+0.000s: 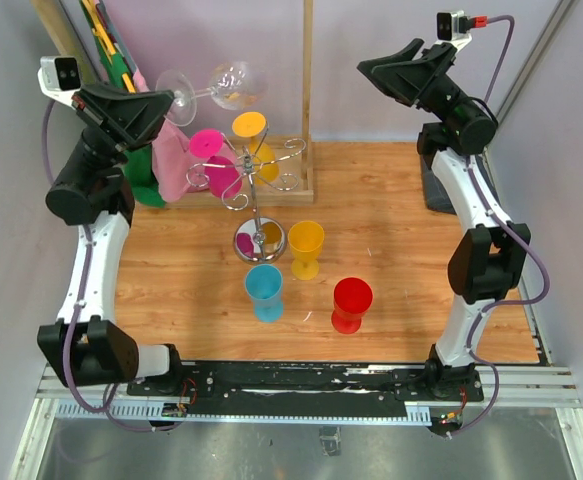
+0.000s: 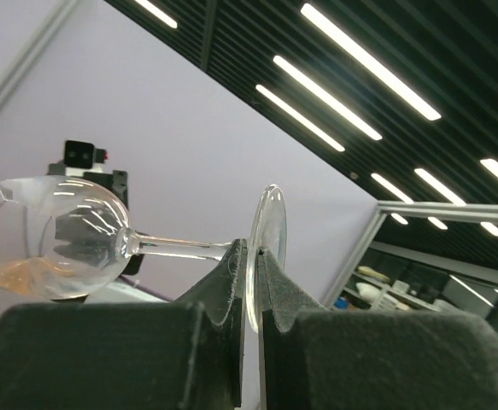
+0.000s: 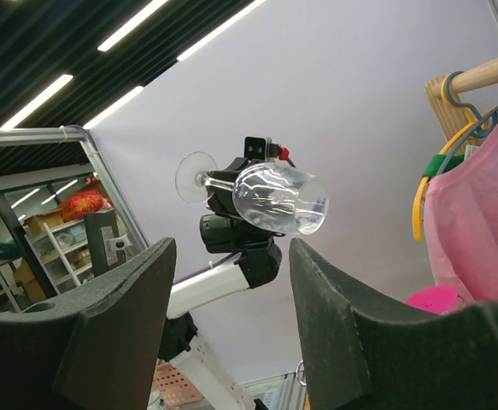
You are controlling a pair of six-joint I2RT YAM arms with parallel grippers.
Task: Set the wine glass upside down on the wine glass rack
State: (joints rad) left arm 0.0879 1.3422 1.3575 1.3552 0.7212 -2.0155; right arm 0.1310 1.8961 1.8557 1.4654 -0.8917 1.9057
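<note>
A clear wine glass (image 1: 233, 84) lies sideways in the air at the back left, its bowl pointing right. My left gripper (image 1: 174, 103) is shut on the edge of its round foot (image 2: 268, 224), and the stem and bowl (image 2: 73, 239) stretch away to the right of the left gripper (image 2: 250, 253). The silver wire wine glass rack (image 1: 257, 193) stands on its shiny round base (image 1: 259, 240) below and right of the glass. My right gripper (image 1: 366, 68) hovers high at the back right, open and holding nothing. From the right gripper (image 3: 230, 249) the wine glass (image 3: 278, 198) shows far off.
A pink glass (image 1: 214, 160) and a yellow glass (image 1: 254, 140) hang upside down on the rack. Yellow (image 1: 306, 247), blue (image 1: 264, 290) and red (image 1: 351, 303) glasses stand upright on the wooden table. A wooden post (image 1: 307, 90) and pink cloth (image 1: 174, 160) sit behind.
</note>
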